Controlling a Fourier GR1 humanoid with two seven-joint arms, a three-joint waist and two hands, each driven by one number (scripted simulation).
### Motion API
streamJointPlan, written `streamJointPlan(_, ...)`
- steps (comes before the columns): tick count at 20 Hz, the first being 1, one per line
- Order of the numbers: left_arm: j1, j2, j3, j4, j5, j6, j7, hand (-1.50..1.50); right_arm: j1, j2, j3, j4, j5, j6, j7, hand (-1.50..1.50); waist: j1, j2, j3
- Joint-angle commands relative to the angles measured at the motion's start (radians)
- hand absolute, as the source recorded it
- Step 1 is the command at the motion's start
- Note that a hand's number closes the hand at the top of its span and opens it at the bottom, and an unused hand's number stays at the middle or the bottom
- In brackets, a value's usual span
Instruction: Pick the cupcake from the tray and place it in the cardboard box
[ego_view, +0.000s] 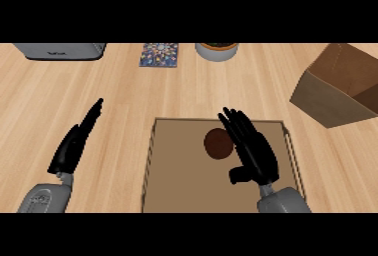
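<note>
We look steeply down on a light wooden counter (184, 95). A brown tray (177, 190) sits at six o'clock, reaching down to the lower edge of the view. The cupcake (216, 144) is on the tray, slightly toward one o'clock from the tray's middle, and from above it shows as a dark brown oval.

Our right hand (255, 155) is over the right half of the tray, at about three o'clock from the cupcake and just beside it. Its fingers (238, 125) are straight and spread, pointing toward eleven o'clock, and the thumb (238, 175) sticks out toward the cupcake's lower side. The hand is open and holds nothing; we cannot tell whether it touches the cupcake's edge.

Our left hand (74, 145) is off the tray, at nine o'clock from it, above bare counter. Its fingers are straight, pointing toward one o'clock, so it is open too.

The cardboard box (336, 90) stands at two o'clock from the tray, well apart from it, its open top showing a dark inside.

Along the far edge we see a grey appliance (60, 51) at eleven o'clock, a patterned card (159, 54) near twelve, and a round pale pot (217, 51) with a dark top just right of it.
</note>
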Motion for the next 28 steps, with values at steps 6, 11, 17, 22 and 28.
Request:
streamJointPlan(6, -0.013, 0.012, 0.030, -0.010, 0.004, -0.033, 0.009, 0.00, -0.099, 0.031, -0.004, 0.224, -0.052, -0.077, -0.034, -1.50, 0.010, 0.014, 0.014)
streamJointPlan(11, 0.045, 0.006, 0.031, -0.067, 0.012, -0.051, 0.009, 0.00, -0.070, 0.019, -0.020, 0.233, -0.022, -0.100, -0.075, 1.50, 0.009, 0.012, 0.014)
streamJointPlan(17, -0.007, -0.051, 0.005, 0.042, -0.047, 0.010, -0.036, 0.00, -0.113, 0.031, 0.025, 0.241, 0.056, -0.328, -0.044, 1.50, 0.003, 0.014, 0.014)
streamJointPlan(22, -0.067, -0.033, 0.030, 0.057, -0.039, -0.018, 0.025, 0.00, -0.105, 0.021, -0.011, 0.219, 0.025, -0.376, -0.088, 1.50, -0.002, 0.014, 0.014)
streamJointPlan(28, -0.014, -0.033, 0.020, 0.017, -0.037, -0.024, 0.004, 0.00, -0.299, 0.010, -0.169, 0.367, 0.141, -0.197, 0.307, 1.50, 0.023, 0.022, 0.010)
